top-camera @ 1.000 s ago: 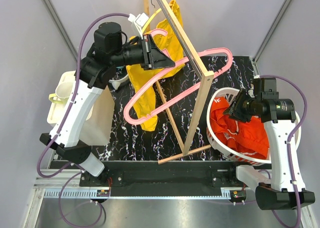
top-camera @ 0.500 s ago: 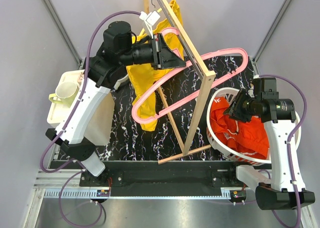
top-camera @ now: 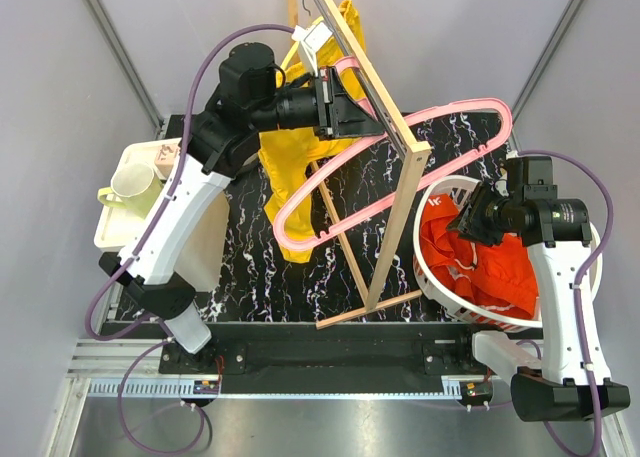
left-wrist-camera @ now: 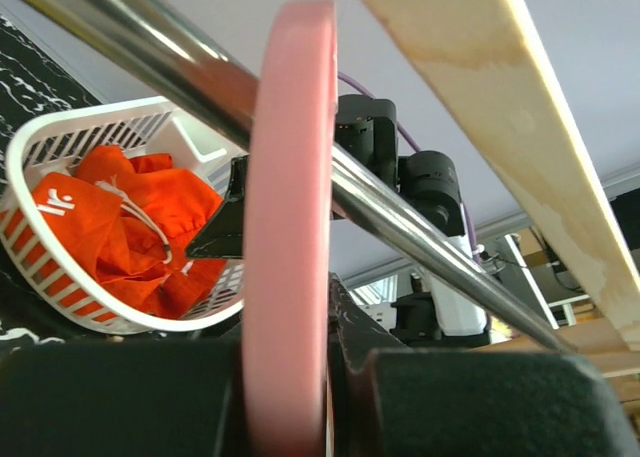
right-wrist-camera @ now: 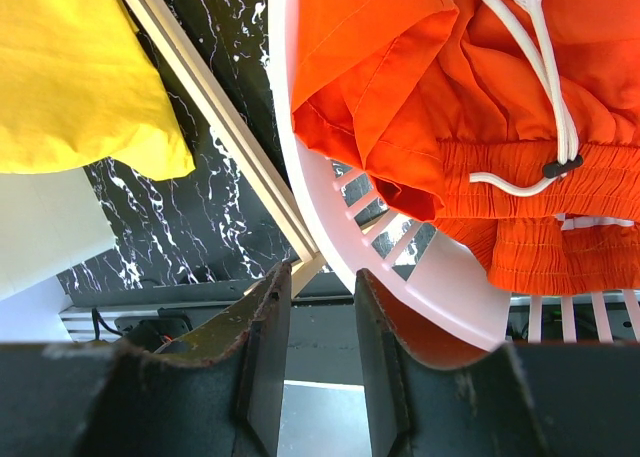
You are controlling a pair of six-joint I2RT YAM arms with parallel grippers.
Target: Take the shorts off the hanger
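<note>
The shorts [top-camera: 485, 272] lay crumpled in a white slatted plastic basket [right-wrist-camera: 440, 297] at the right of the counter [top-camera: 250, 267], off the hanger. They were bright orange-red fabric, the gathered elastic waistband bunched toward the near side, with a white drawstring [right-wrist-camera: 560, 137] trailing across the folds. No clear long axis could be read from the heap.

The hanger [top-camera: 470, 105], a thin pink plastic loop with rounded ends, was up in the air. Its long axis ran on a diagonal from near-left to far-right, crossing the wooden rack [top-camera: 397, 227], with its hook end at the far side by the rack's metal rail [left-wrist-camera: 420, 239].

The left gripper [left-wrist-camera: 288, 377] had its fingers clamped on the hanger close to the hook. The right gripper [right-wrist-camera: 312, 317] hung over the basket's left rim, fingers apart with nothing between them.

Yellow shorts [top-camera: 285, 167] hung from the rack behind the pink loop. The counter was black with white marbled veins. Beside its left edge sat a cream bin [top-camera: 110, 232] holding a pale cup [top-camera: 130, 182].
</note>
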